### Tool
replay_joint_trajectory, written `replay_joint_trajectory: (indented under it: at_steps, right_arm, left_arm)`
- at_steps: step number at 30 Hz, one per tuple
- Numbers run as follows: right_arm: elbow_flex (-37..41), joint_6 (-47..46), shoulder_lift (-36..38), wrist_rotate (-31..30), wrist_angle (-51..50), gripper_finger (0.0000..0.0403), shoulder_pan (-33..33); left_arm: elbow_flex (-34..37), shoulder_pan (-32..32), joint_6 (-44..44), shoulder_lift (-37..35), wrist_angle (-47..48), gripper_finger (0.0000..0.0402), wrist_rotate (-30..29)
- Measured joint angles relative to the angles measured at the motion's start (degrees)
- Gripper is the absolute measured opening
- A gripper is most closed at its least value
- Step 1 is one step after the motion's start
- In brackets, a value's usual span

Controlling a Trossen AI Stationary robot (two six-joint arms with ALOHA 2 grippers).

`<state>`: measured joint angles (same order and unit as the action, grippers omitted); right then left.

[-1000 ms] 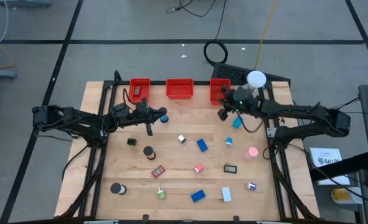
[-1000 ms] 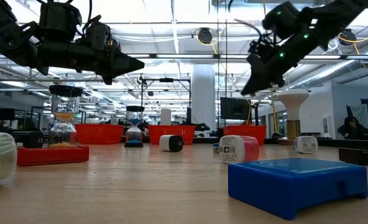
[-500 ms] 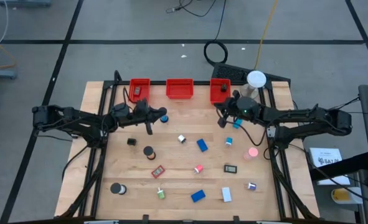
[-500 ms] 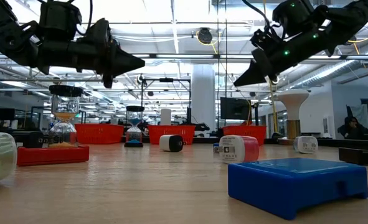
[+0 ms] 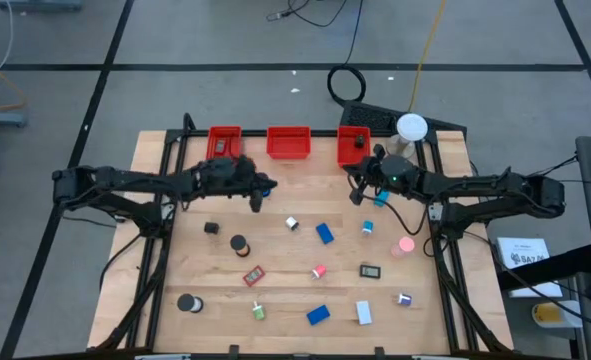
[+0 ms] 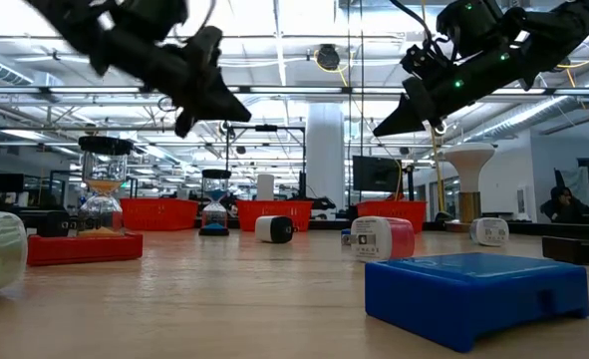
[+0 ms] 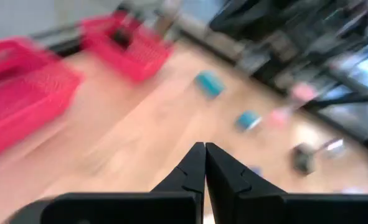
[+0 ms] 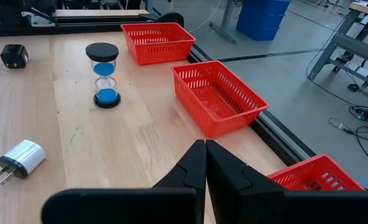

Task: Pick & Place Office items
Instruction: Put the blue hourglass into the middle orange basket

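The left gripper and right gripper are held empty, jaws closed, above the table at upper centre.

Bright overhead ceiling lights; the left wrist view is heavily motion-blurred.

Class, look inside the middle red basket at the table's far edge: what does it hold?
In the right wrist view the middle red basket shows only its bare mesh floor; no item lies in it. The strip behind its near wall is hidden.
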<state>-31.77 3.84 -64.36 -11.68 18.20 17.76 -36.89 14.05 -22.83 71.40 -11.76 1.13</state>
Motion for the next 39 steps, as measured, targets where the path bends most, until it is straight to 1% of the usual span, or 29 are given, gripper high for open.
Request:
replay_joint_trajectory:
  at_steps: [2,3,5,8,10,13,18,23,28,30,33,36,39]
  right_arm:
    - [0.0,0.01,0.0,0.0,0.0,0.0,0.0]
    - [0.0,0.04,0.0,0.0,0.0,0.0,0.0]
    - [0.0,0.04,0.0,0.0,0.0,0.0,0.0]
    - [0.0,0.04,-0.04,0.0,0.27,0.0,0.0]
    - [0.0,-0.04,-0.07,0.0,0.44,0.0,0.0]
    - [0.0,-0.09,-0.11,0.0,0.52,0.0,0.01]
    - [0.0,-0.11,-1.01,-0.02,1.65,0.0,0.0]
    - [0.0,-0.13,-2.38,0.0,3.61,0.0,0.0]
    - [-0.02,-0.13,-2.95,0.0,4.2,0.0,0.0]
    - [-0.04,-0.13,-2.9,0.0,4.37,0.0,0.0]
    - [-0.03,-0.13,-2.91,0.0,4.31,0.0,0.0]
    - [-0.04,-0.13,-2.91,0.0,4.31,0.0,0.0]
    - [-0.02,-0.13,-2.91,0.0,4.31,0.0,0.0]
  left_arm:
    - [-6.03,-0.05,0.7,0.0,11.76,0.001,-2.69]
    - [-8.54,-0.05,0.61,0.0,16.17,0.001,-3.84]
    - [-13.08,0.24,-1.18,0.0,23.19,0.001,-5.48]
    - [-18.68,1.2,-4.85,-0.02,33.04,0.0015,-5.21]
    - [-21.41,1.83,-6.42,1.14,39.66,0.0029,-4.75]
    - [-24.41,3.03,-9.21,2.74,49.21,0.0067,-5.21]
    - [-28.1,5.11,-9.18,6.4,56.06,0.0154,-5.67]
    - [-29.97,6.14,-7.4,10.45,56.14,0.0249,-3.59]
    - [-29.95,6.92,-4.64,14.35,56.03,0.0323,-3.78]
    - [-29.94,7.5,-4.72,15.41,56.04,0.0342,-4.55]
    - [-29.95,8.1,-4.48,16.91,55.08,0.0359,-4.56]
    - [-29.94,8.16,-3.96,18.4,54.55,0.0367,-4.28]
    - [-29.94,8.17,-2.96,20.04,54.6,0.0365,-4.28]
